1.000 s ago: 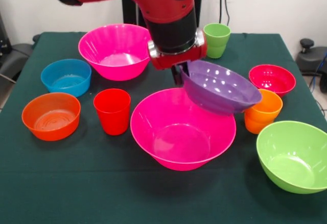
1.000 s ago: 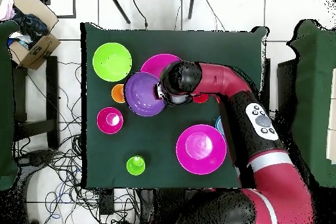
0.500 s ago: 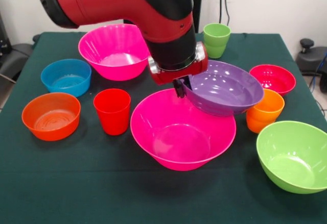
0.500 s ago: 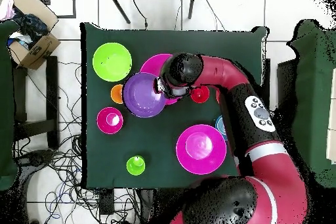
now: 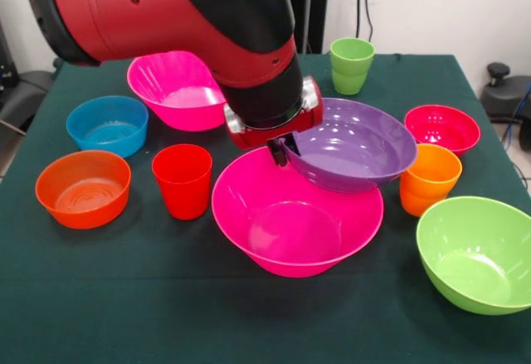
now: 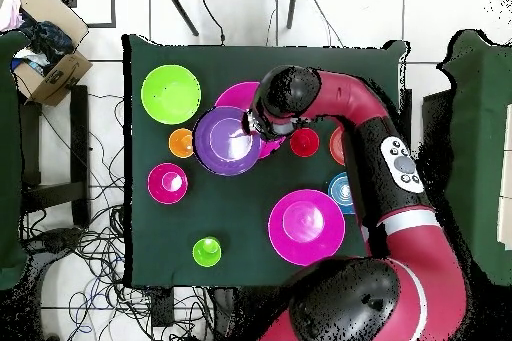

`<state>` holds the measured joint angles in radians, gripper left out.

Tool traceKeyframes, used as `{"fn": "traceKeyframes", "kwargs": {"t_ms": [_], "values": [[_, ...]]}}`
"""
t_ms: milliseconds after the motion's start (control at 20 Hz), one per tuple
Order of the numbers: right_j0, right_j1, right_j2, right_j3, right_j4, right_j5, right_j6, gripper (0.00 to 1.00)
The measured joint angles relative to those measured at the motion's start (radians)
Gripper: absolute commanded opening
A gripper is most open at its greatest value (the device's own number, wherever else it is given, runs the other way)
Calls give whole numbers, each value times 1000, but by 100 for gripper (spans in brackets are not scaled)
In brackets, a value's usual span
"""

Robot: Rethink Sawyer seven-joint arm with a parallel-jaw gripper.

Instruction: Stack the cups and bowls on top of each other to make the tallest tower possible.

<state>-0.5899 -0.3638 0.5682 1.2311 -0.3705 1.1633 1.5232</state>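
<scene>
gripper (image 5: 281, 150) clamped on purple bowl (image 5: 353, 144) rim | bowl tilted, mouth up, rim dipping toward gripper | overlaps 1 hot-pink bowl (image 5: 286, 223) | no legible writing

The bulky red and black arm (image 5: 207, 32) is hanging low over the table's middle, blocking the way to the far glossy hot-pink plastic bowl (image 5: 170, 90). A tilted purple plastic bowl (image 5: 353, 144) is overhanging the near hot-pink bowl (image 5: 294, 215) and crowding the orange plastic tumbler (image 5: 427, 180). Bare green cloth (image 5: 166, 306) is lying open along the near edge.
</scene>
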Motion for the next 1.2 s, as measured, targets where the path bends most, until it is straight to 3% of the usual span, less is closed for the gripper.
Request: {"fn": "traceKeyframes", "kwargs": {"t_ms": [600, 1200], "values": [[-1, 18, 21, -86, -36, 66, -62, 0], [-1, 82, 34, -231, -107, 82, -138, 0]]}}
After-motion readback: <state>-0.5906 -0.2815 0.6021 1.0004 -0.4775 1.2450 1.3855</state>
